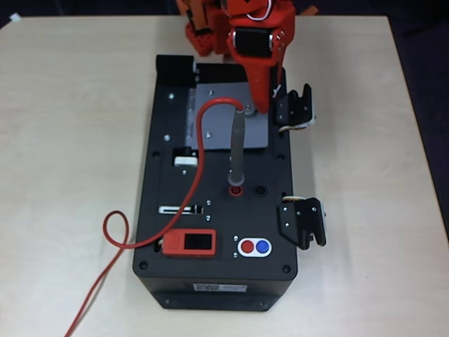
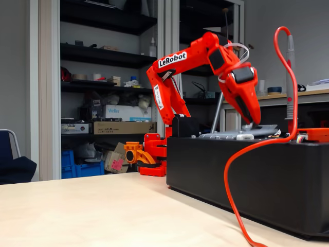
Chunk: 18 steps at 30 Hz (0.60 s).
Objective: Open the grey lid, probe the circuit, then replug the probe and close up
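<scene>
The red cable (image 2: 234, 175) sags nearest the lens in the fixed view, looping down the front of the black box (image 2: 247, 180) to the table (image 2: 77, 211); we take that slack as there so the probe can be carried about freely. In the overhead view the probe (image 1: 238, 144) stands plugged in the round red socket (image 1: 236, 189), near the middle of the box, its top leaning toward twelve o'clock over the grey lid (image 1: 221, 119). The lid is only just starting to lift at its right edge, so the circuit beneath is covered and we judge the opening step not yet done. The gripper (image 1: 261, 105) reaches down at about one o'clock from the socket, its tip on or just above the lid's right part, close beside the probe's cable end, probably at the knob. We cannot tell whether its jaws are spread or pressed together.
</scene>
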Tool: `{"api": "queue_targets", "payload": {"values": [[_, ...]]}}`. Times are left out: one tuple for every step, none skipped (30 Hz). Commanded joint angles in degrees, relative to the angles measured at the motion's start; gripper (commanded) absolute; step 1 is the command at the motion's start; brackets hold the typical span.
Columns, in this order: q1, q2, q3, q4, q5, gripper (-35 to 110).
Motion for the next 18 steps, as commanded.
{"api": "queue_targets", "payload": {"values": [[0.26,-0.26,-5.71,2.11,-0.44,0],[0.44,-0.62,-6.68,2.64,-0.70,0],[0.79,-1.05,-7.65,3.25,-0.70,0],[1.05,-1.41,-8.70,3.87,-0.70,0],[1.41,-1.85,-9.76,4.57,-0.79,0],[1.76,-2.29,-10.90,5.45,-0.79,0],[2.20,-2.64,-11.95,6.15,-0.97,0],[2.72,-3.08,-13.10,6.86,-1.14,0],[3.25,-3.43,-14.15,7.91,-1.14,0],[3.78,-3.87,-15.29,8.79,-1.58,0],[4.39,-4.22,-16.35,9.84,-1.93,0],[5.10,-4.48,-17.31,10.81,-2.02,0],[5.71,-4.57,-18.11,11.60,-2.46,0],[6.50,-4.57,-18.81,12.57,-2.55,0],[7.21,-4.57,-19.42,13.54,-2.37,0],[8.00,-4.57,-20.13,14.41,-2.64,0],[8.88,-4.66,-20.65,15.47,-2.46,0],[9.84,-4.57,-21.09,16.26,-2.46,0]]}}
